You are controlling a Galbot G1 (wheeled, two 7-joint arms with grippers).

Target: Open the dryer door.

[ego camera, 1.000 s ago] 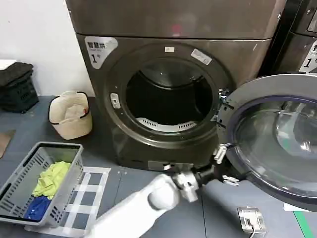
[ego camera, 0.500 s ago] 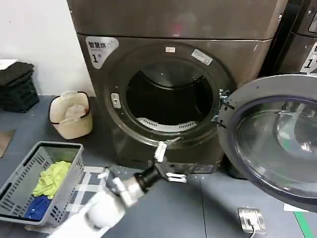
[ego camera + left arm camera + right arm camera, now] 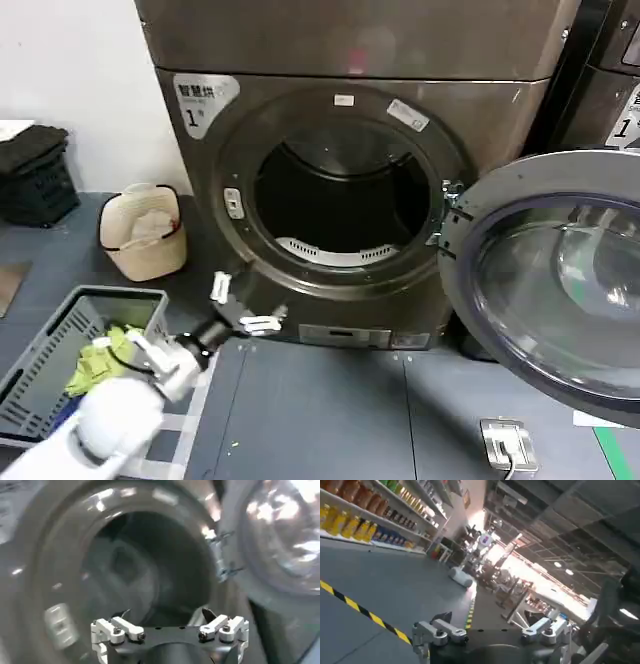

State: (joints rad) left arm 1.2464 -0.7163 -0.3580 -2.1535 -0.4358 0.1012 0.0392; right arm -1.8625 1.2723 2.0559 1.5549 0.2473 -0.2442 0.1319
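Head view: the dryer door [image 3: 545,280] stands swung wide to the right of the drum opening [image 3: 340,195]. My left pincer [image 3: 243,305], released and empty, sits low-left of that opening, well apart from the door; a second ago it was beneath the door's rim.

Left wrist view: my left pincer [image 3: 169,630], fingers spread, faces the opening.

Right wrist view: my right pincer [image 3: 490,630], released, holds nothing.

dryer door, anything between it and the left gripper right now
Nothing visible. The dryer door hangs swung wide open on the machine's right side, and the left gripper, open and empty, hovers low in front of the drum opening, with bare floor between them.
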